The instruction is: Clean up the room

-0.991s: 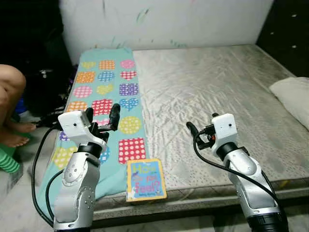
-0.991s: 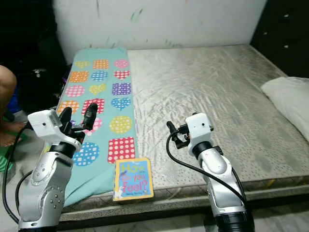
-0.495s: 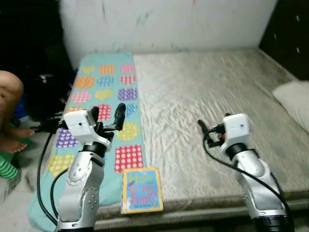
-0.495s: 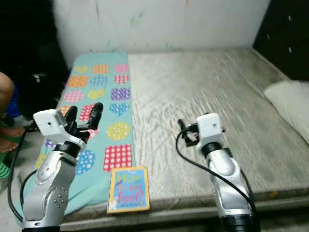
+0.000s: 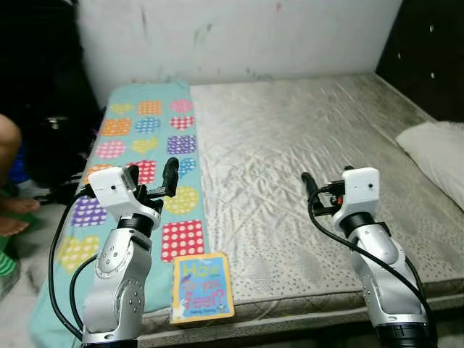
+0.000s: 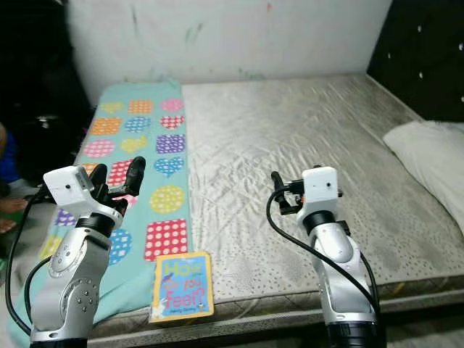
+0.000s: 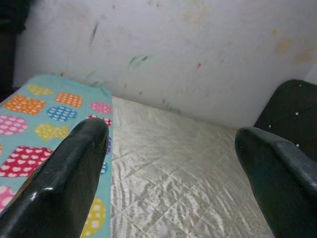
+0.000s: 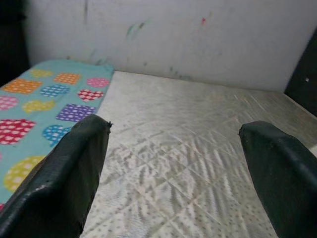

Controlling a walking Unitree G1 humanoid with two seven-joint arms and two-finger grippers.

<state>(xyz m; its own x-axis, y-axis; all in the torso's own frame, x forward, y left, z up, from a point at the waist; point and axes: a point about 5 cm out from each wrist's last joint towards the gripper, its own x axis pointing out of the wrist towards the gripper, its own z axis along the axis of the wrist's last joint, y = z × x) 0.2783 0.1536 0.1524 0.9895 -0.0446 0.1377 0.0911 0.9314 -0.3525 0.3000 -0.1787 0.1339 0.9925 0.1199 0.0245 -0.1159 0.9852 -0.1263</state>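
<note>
A yellow and blue picture book (image 5: 201, 287) lies flat at the front edge of the bed, on the corner of a teal blanket (image 5: 148, 127) patterned with dotted hearts and squares. My left gripper (image 5: 152, 174) hovers open above the blanket, a little behind and left of the book. The right gripper (image 5: 313, 187) is open too, held over the bare grey mattress (image 5: 290, 138) to the book's right. Between the left gripper's fingers (image 7: 74, 168) and between the right gripper's fingers (image 8: 74, 163) there is nothing but the bed and the wall beyond.
A white pillow (image 5: 438, 148) lies at the bed's right side by a dark studded headboard (image 5: 428, 43). A scuffed white wall (image 5: 239, 32) runs behind the bed. A person's leg (image 5: 9, 145) and foot (image 5: 11, 221) are at the far left, beside dark clutter (image 5: 51, 138).
The whole picture has shifted as the camera moved. Both arms stay raised with open grippers, and the book lies where it was.
</note>
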